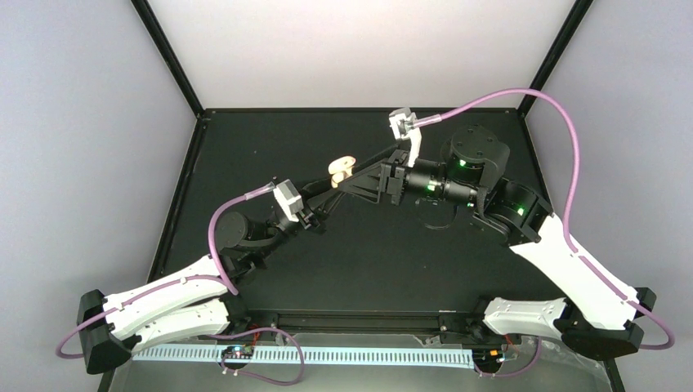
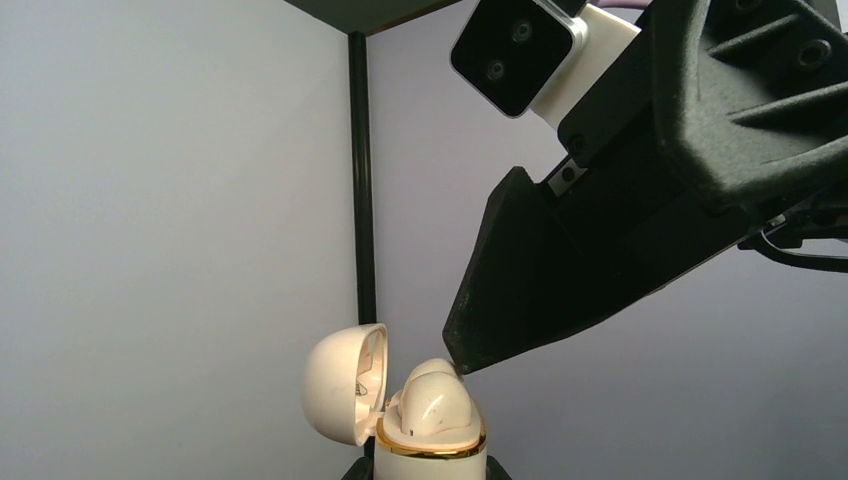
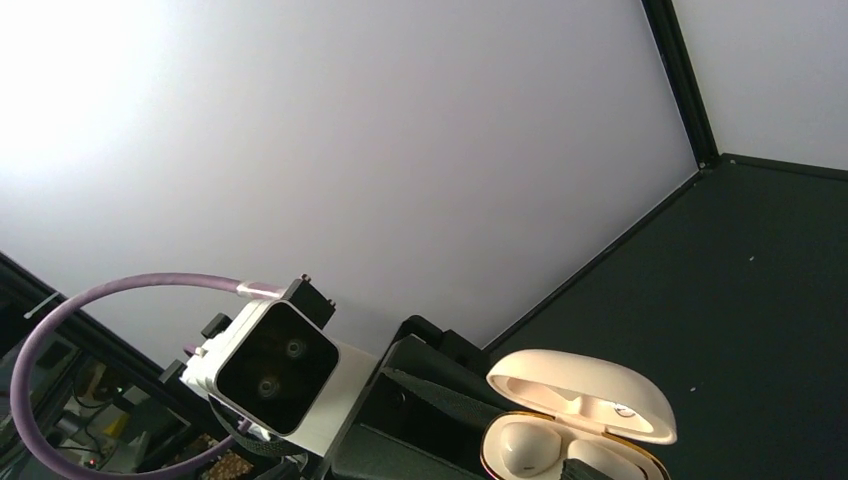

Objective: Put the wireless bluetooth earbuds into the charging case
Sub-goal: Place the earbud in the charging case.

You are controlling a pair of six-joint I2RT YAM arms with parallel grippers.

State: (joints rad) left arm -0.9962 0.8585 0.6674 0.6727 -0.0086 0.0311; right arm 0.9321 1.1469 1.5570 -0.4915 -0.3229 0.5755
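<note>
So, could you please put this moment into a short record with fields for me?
case: cream egg-shaped plastic charging case with gold rim, lid hinged open
earbuds: two cream plastic buds seated in the case
left pincer: shut on the case's base
right pincer: tip at the top of one bud; contact unclear

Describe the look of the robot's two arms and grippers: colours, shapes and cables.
The left arm and right arm match: white shells on the lower links, black joints, green lights on the right one's. Black wedge-shaped fingers. A purple cable loops to a white, black-faced wrist camera on each.
</note>
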